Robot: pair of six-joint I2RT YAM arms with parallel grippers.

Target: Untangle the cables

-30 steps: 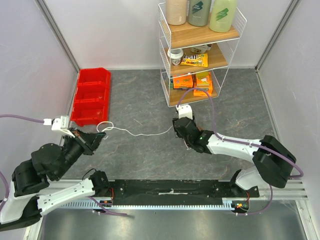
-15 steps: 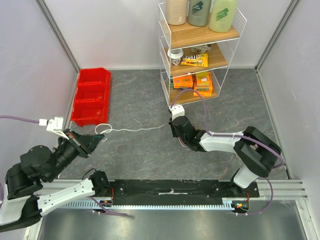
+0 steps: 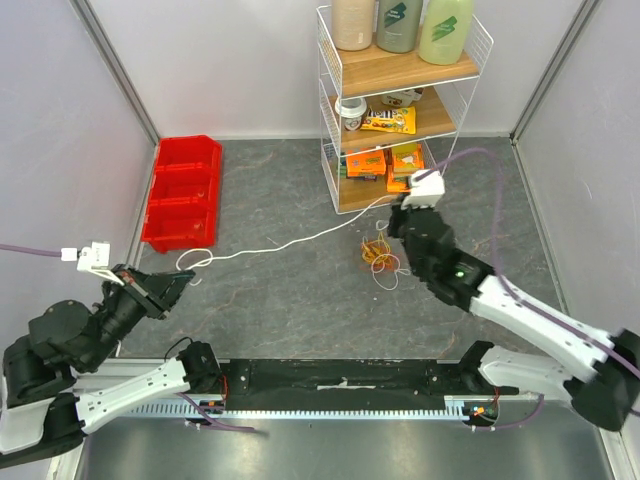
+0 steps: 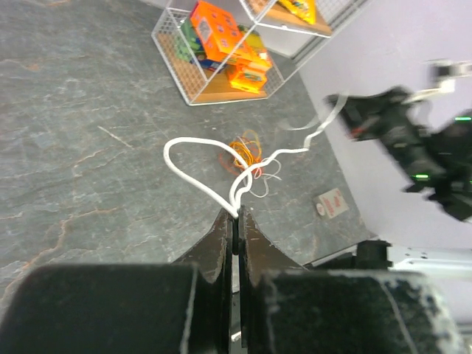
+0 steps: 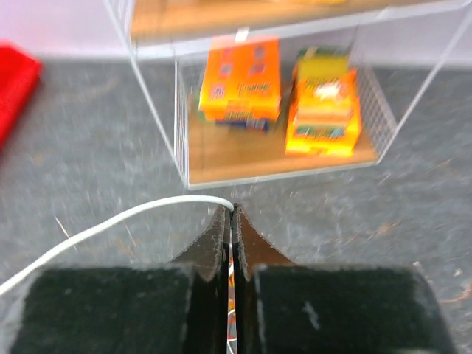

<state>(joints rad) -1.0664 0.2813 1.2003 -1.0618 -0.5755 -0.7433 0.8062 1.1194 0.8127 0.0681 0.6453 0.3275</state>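
Our left fingers (image 4: 221, 237) and right fingers (image 5: 214, 243) clamp the white cable (image 3: 300, 240), stretched between them, seemingly clear of the orange tangle (image 3: 380, 255); next we should lay it aside.

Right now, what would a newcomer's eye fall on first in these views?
A white cable is strung across the grey table, pinched in the shut jaws of the left gripper at one side and the right gripper at the other. Under its right stretch, a small orange and yellow tangle lies loose on the table. Bright red bins sit at the far left.
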